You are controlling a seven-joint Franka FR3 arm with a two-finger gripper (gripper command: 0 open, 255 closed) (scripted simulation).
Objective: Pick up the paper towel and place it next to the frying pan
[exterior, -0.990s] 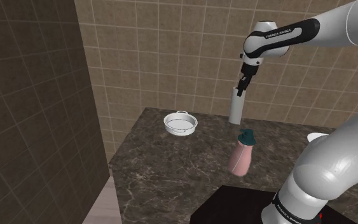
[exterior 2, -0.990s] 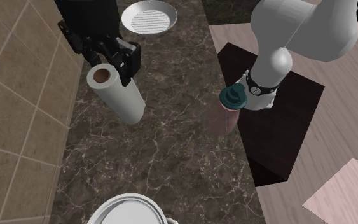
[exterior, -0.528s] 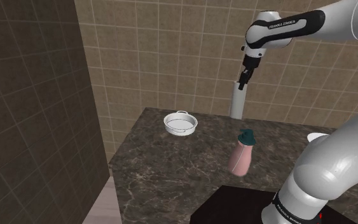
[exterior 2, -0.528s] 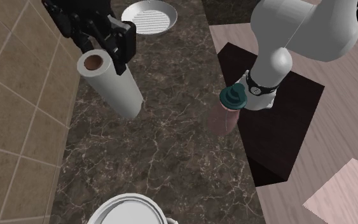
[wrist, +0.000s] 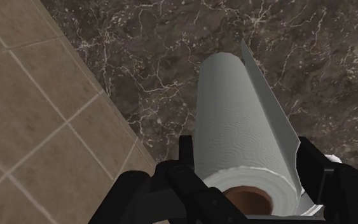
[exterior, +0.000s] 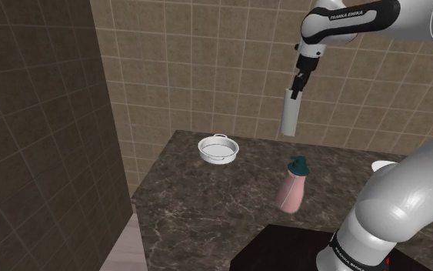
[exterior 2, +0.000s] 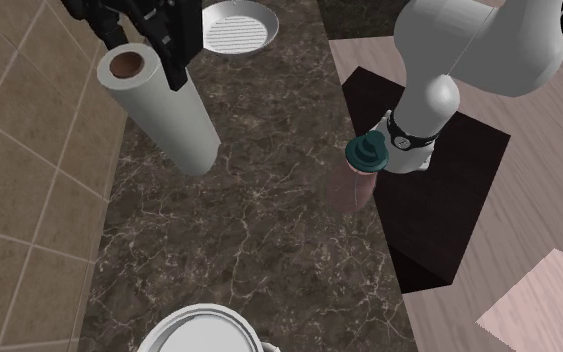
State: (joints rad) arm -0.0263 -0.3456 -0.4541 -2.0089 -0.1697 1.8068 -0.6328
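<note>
Change: the paper towel (exterior: pixel 290 114) is being carried higher above the counter (exterior: pixel 207 192) than a second ago, and in the second exterior view it is being brought closer to the frying pan (exterior 2: pixel 235 25).
Stand: the black stand (exterior: pixel 284 250) is being shown at the shoulder view's lower right, with the arm being extended up and right from it.
Bottle: a pink bottle (exterior: pixel 292 187) with a teal cap is being left on the dark marbled counter, below the roll.
Gripper: the gripper (wrist: pixel 247 191) is being clamped on the roll's upper end, one finger on each side, with the brown core being exposed between them.
Paper towel: it is being held roughly upright in the air, clear of the counter, beside the tiled wall (exterior: pixel 207 61); a loose sheet edge is sticking out along its side.
Handling: the roll is being judged light, soft and easily dented. A moderate squeeze across its width near the end is being favoured, since the loose sheet could be unrolled.
Frying pan: the white pan is being left on the counter's far corner, well apart from the roll.
</note>
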